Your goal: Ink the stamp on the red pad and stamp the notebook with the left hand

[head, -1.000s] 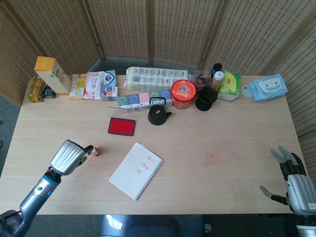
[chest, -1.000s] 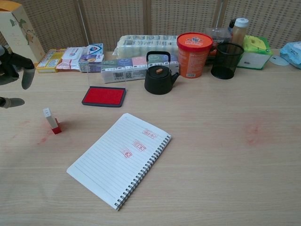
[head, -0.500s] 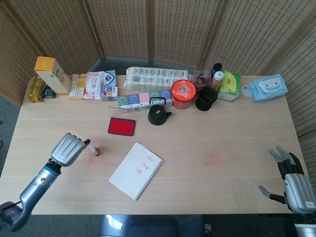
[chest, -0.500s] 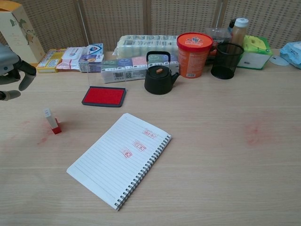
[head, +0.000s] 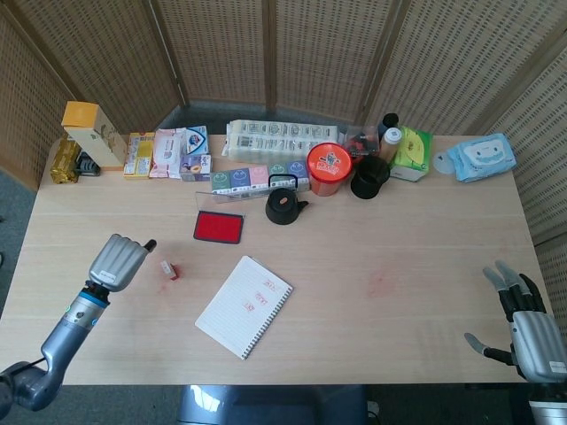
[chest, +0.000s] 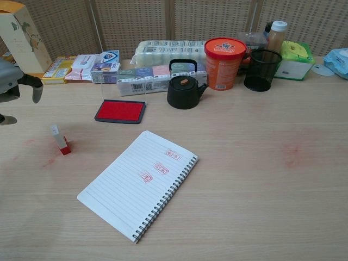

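In the chest view the left hand (chest: 12,87) is cut off by the left edge, so only part of its shell and two fingertips show, and the right hand falls outside that view altogether. In the head view the right hand (head: 530,332) is cropped at the bottom right corner, its wrist just in sight and most of its arm out of sight. The three red marks on the notebook (chest: 136,185) are too small to read, and the stamp (head: 167,269) is too small for its face to be made out

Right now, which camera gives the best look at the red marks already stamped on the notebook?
The chest view: the notebook fills more of the frame there, and three red stamp marks show separately. The head view shows them too, only smaller and fainter.
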Robot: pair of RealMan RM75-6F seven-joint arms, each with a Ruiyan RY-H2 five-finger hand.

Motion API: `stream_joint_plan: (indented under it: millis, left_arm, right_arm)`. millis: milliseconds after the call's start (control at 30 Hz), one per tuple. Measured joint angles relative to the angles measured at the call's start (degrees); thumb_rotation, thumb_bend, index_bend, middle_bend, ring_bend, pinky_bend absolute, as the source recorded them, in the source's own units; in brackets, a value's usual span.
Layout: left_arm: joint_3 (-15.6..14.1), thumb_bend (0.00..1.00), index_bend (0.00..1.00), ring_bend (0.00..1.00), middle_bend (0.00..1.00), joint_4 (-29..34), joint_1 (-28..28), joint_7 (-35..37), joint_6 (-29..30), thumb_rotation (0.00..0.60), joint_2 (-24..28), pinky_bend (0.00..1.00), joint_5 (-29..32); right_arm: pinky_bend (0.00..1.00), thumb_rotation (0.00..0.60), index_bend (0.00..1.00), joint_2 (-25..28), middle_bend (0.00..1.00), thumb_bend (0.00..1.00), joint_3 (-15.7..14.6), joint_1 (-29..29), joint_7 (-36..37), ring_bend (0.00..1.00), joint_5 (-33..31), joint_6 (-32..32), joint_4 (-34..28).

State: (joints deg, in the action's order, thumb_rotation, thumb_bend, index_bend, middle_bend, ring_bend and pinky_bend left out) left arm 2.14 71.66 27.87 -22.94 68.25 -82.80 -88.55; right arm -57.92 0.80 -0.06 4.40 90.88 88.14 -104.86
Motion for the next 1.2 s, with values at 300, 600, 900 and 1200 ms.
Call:
stream_joint_plan:
  millis: [300, 600, 900, 1200]
  left_arm:
    - [-0.3, 0.15, 0.45, 1.00, 1.00, -0.9, 0.4, -2.0, -2.0, 0.600, -2.1, 1.00, 1.2]
    - [-0.5, 0.22, 0.45, 1.00, 1.00, -2.2, 1.5, -5.4, -3.8, 0.600, -5.0, 1.00, 1.9]
    - [-0.3, 0.23, 0.45, 1.00, 1.00, -2.6, 2.1, -8.3, -5.3, 0.600, -6.3, 1.00, 3.7]
    - [-0.1, 0.23, 0.45, 1.00, 1.00, -3.2, 2.9, -9.1, -6.0, 0.600, -7.6, 1.00, 4.4]
  right_arm:
    - [0.00, 0.600, 0.00, 0.1, 0.00, 0.05, -0.1, -0.1, 0.0, 0.00, 0.2, 0.2, -0.1]
    - [0.00, 0.600, 0.00, 0.4, 0.00, 0.08, 0.0, -0.1, 0.6, 0.00, 0.0, 0.1, 0.0]
    - [0.00, 0.600, 0.00, 0.7, 0.00, 0.08, 0.0, -0.1, 1.1, 0.00, -0.1, 0.1, 0.0]
    - [0.00, 0.600, 0.00, 0.9, 0.00, 0.09, 0.0, 0.0, 1.2, 0.00, -0.3, -0.1, -0.2]
